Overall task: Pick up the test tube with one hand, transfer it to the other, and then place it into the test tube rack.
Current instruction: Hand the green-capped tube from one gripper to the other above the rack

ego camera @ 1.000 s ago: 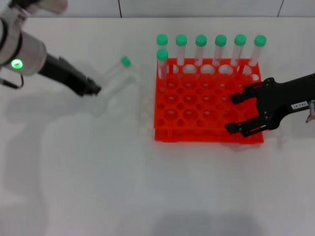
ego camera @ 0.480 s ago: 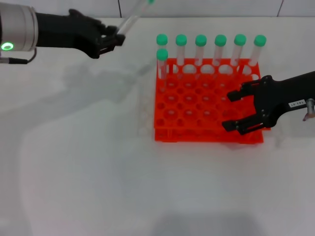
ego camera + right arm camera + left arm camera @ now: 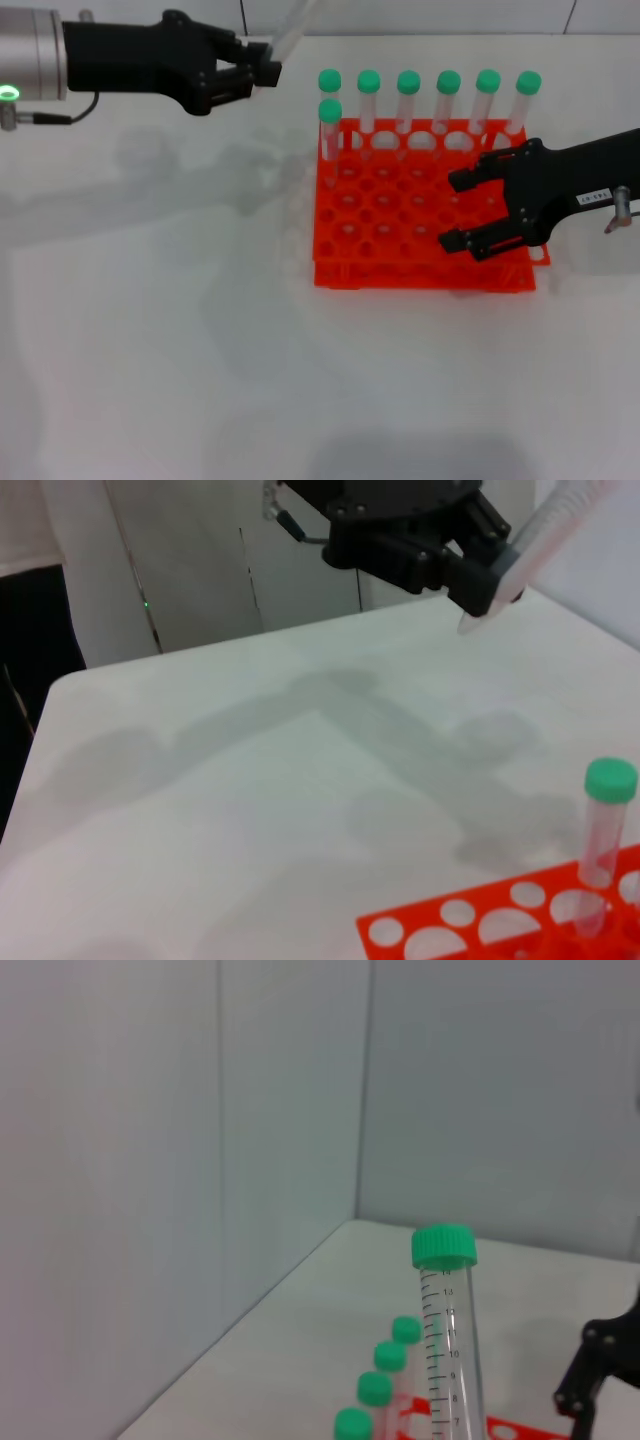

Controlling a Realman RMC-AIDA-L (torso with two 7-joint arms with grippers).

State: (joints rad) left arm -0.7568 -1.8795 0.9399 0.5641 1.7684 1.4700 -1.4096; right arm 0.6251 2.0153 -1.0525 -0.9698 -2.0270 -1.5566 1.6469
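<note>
My left gripper (image 3: pixel 258 74), black on a silver-white forearm with a green light, is held high at the back left, shut on the lower end of the test tube (image 3: pixel 292 25). The tube slants up and out of the head view. In the left wrist view the tube (image 3: pixel 449 1352) rises upright with its green cap (image 3: pixel 444 1247) on top. The right wrist view shows the left gripper (image 3: pixel 487 580) clamping the tube (image 3: pixel 548 525) above the table. My right gripper (image 3: pixel 451 211) hovers open over the right half of the orange-red test tube rack (image 3: pixel 385 235).
Several green-capped tubes (image 3: pixel 408 100) stand in the rack's back row, and one more (image 3: pixel 329 125) stands at its left end just in front. White table (image 3: pixel 160 330) lies bare left of and in front of the rack. A wall runs behind the table.
The left gripper has carried the tube a little further right, toward the rack's back-left corner. The right gripper has shifted left and slightly back over the rack, still open.
</note>
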